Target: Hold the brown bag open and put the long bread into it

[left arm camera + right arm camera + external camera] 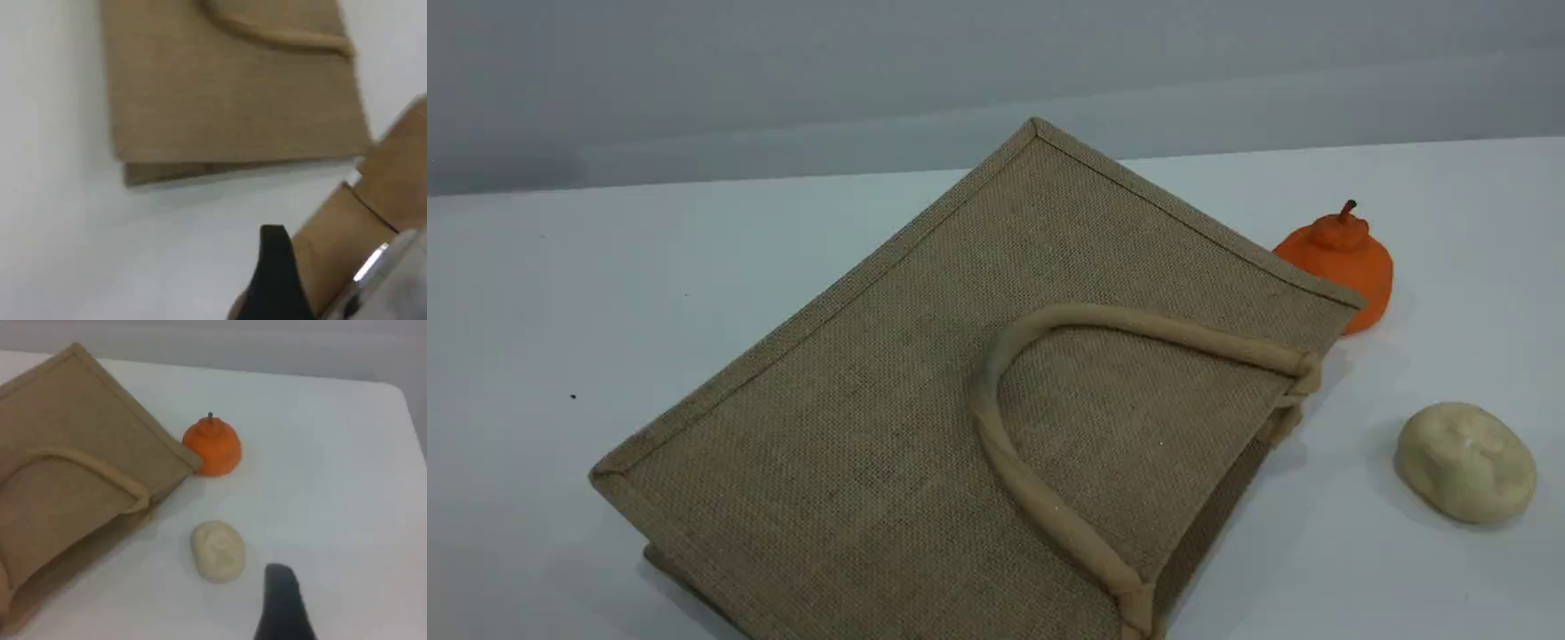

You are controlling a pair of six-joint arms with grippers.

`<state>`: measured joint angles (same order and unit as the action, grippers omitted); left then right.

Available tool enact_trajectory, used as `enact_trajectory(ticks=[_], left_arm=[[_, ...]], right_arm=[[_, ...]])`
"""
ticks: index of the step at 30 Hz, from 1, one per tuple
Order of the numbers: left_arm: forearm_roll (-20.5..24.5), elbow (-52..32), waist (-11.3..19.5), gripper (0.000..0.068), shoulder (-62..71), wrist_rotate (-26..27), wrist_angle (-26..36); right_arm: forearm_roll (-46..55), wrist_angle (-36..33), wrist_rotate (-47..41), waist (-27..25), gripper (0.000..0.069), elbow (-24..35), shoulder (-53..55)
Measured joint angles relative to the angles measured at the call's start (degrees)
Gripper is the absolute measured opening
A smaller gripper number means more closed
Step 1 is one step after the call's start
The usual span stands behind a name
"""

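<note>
The brown bag (925,427) lay flat across the middle of the worktop (560,284), its mouth edge facing the right side. An orange pumpkin-shaped item (1343,262) touched the bag's far right corner; a pale bun (1464,460) lay apart nearer. Bare worktop extended left of the bag.

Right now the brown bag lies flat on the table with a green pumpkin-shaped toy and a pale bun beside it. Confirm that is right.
One detail is wrong: the pumpkin-shaped toy is orange, not green, as the scene view shows. The rest holds: the brown bag lies flat on the table, with the toy and the pale bun beside it.
</note>
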<state>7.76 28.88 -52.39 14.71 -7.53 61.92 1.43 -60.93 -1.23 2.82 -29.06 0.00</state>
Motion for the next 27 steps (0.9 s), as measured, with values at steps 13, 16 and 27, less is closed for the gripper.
enact_trajectory(ticks=[13, 16, 27], left_arm=[[0.0, 0.0, 36.5, 0.0488, 0.0, 0.0, 0.0], [0.0, 0.0, 42.0, 0.0488, 0.0, 0.0, 0.0], [-0.1, 0.0, 47.3, 0.0488, -8.9, 0.0, 0.1]], right_arm=[[0.0, 0.0, 0.0, 0.0, 0.0407, 0.0, 0.0], [0.0, 0.0, 0.0, 0.0, 0.0407, 0.0, 0.0], [0.0, 0.0, 0.0, 0.0, 0.0407, 0.0, 0.0]])
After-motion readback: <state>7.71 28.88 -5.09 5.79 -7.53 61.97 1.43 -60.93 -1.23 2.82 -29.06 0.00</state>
